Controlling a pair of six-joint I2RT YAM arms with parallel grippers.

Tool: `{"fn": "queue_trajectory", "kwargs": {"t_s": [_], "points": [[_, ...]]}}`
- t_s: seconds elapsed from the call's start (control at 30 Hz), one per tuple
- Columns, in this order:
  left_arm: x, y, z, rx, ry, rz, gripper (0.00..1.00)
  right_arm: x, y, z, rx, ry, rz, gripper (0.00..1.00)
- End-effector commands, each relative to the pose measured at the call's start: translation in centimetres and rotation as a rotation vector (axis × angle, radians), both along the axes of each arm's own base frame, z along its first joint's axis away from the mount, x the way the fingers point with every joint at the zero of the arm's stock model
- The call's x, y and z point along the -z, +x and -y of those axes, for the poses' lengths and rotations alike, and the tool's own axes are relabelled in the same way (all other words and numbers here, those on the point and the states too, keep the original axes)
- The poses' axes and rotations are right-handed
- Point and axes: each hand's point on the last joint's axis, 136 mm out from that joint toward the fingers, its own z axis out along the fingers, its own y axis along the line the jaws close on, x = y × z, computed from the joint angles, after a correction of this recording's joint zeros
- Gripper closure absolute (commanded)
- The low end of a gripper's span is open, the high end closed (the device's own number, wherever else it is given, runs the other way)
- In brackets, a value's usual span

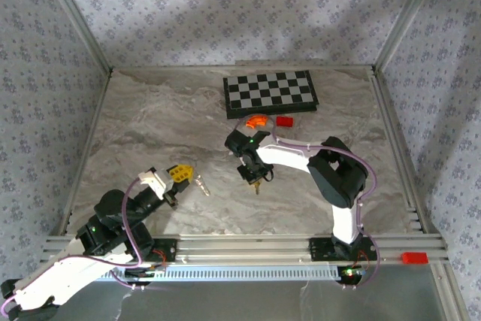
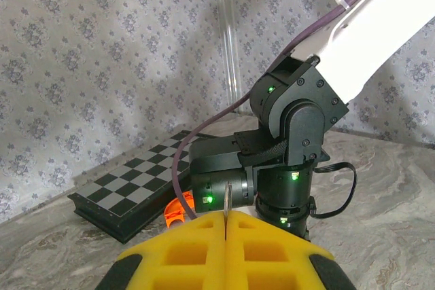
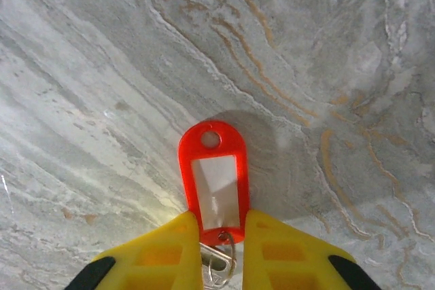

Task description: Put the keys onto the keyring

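Keys (image 3: pixel 211 168): red oblong tag with a clear window and a hole at its tip, a small silvery loop at its base. Its base is between the part-open yellow pads (image 3: pixel 166 249) of the right claw (image 3: pixel 221 216), not yet clamped, tip-out over bare marbled worktop (image 3: pixel 326 66), with a round shadow beneath; whether it touches the surface cannot be told. Overhead, the right claw (image 1: pixel 254 174) stands mid-worktop and the tag is too small to read. Keyring (image 1: pixel 201 184): a silvery piece projecting from the left claw (image 1: pixel 180 175), high over the near-left worktop. At the left wrist it is a thin metal edge (image 2: pixel 228 198) pinched between the closed yellow pads, pointing toward the right arm (image 2: pixel 292 127); its form cannot be made out. Claws are apart, with a strip of bare worktop between them. Chessboard (image 1: pixel 270 92): flat against the far edge. Orange curved piece (image 1: pixel 255 120) and red block (image 1: pixel 284 121): just in front of the board, close behind the right claw. Second red block (image 1: pixel 413 258): on the near rail, right. Open room lies left and far-left. Aluminium frame rails (image 1: pixel 90 140) bound every side.
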Motion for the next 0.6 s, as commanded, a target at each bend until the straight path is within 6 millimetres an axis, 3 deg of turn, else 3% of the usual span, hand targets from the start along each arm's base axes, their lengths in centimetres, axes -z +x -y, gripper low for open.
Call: {"fn": "queue_trajectory", "kwargs": {"t_s": [0.0,0.27,0.57], "points": [[-1.6,-0.6,-0.3,0.016,-0.049,0.039,1.00,-0.9,-0.3,0.9,0.013,-0.012,0.000,0.85],[-1.6,-0.6,-0.2,0.019,-0.050,0.036,1.00,-1.1,-0.6,1.2,0.015,-0.018,0.001,0.89],[-1.5,-0.6,-0.1,0.022,-0.047,0.035,1.00,-3.2,-2.0,1.1,-0.044,-0.007,0.007,0.75]]}}
